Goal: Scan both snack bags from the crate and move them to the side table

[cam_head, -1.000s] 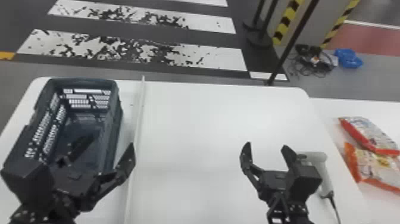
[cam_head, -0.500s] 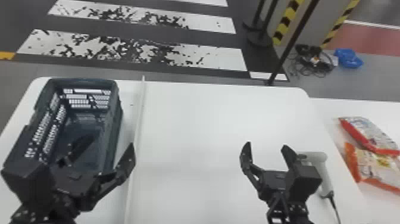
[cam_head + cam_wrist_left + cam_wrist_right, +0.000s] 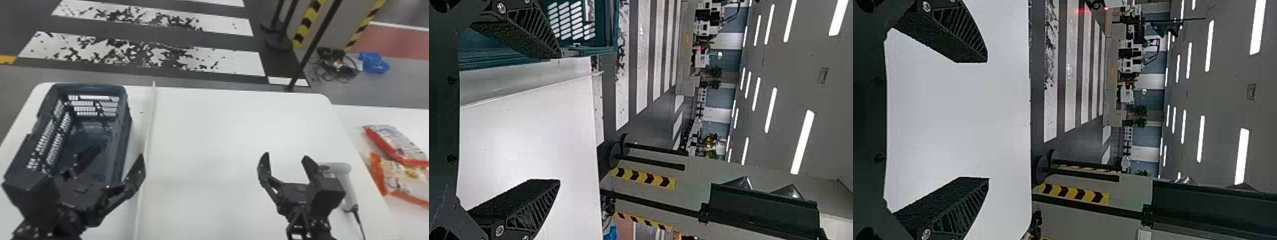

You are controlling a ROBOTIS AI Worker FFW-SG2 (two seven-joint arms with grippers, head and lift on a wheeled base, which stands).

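In the head view my left gripper stands open over the near part of the dark blue crate, in which I see no bag. My right gripper is open above the white table, beside the white scanner. Two snack bags lie on the side table at the right: a red-edged bag farther back and an orange-edged bag just in front of it. In the left wrist view the left gripper has its fingers wide apart; the right wrist view has the right gripper likewise spread, holding nothing.
A thin raised strip runs front to back on the main table, right of the crate. The scanner's cable trails to the near edge. The side table adjoins at the right. Black posts stand on the floor beyond.
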